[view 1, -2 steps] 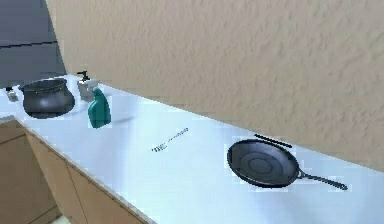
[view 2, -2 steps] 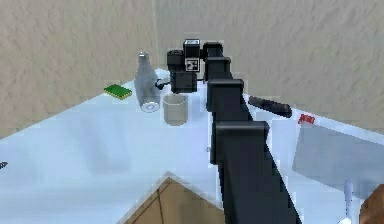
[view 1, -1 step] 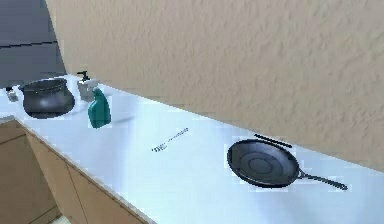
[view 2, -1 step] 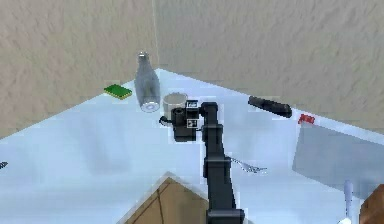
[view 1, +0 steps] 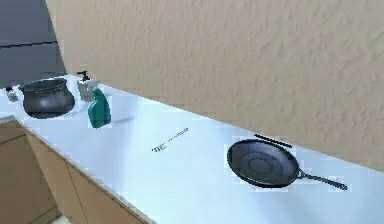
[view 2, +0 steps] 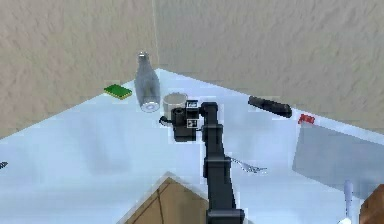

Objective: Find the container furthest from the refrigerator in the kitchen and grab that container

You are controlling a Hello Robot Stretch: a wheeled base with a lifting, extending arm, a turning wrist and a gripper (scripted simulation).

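A pale cup (view 2: pixel 176 102) with a dark inside stands on the white counter (view 2: pixel 90 140) near the corner. Just left of it rises a tall grey bottle (view 2: pixel 147 82). The dark arm bar (view 2: pixel 216 165) comes up from the arm side view's bottom edge and ends at the cup. My gripper (view 2: pixel 171 116) sits right at the cup's base, so I cannot tell whether it holds anything. In the forward view, a dark pot (view 1: pixel 45 97) and a teal bottle (view 1: pixel 98 108) stand at the left.
A green sponge (view 2: pixel 118 91) lies beyond the grey bottle. Right of the arm are a dark oblong object (view 2: pixel 270 106), a small red item (view 2: pixel 307 120) and a grey sink (view 2: pixel 340 160). A black frying pan (view 1: pixel 265 163) and a thin utensil (view 1: pixel 168 140) lie on the counter (view 1: pixel 150 165).
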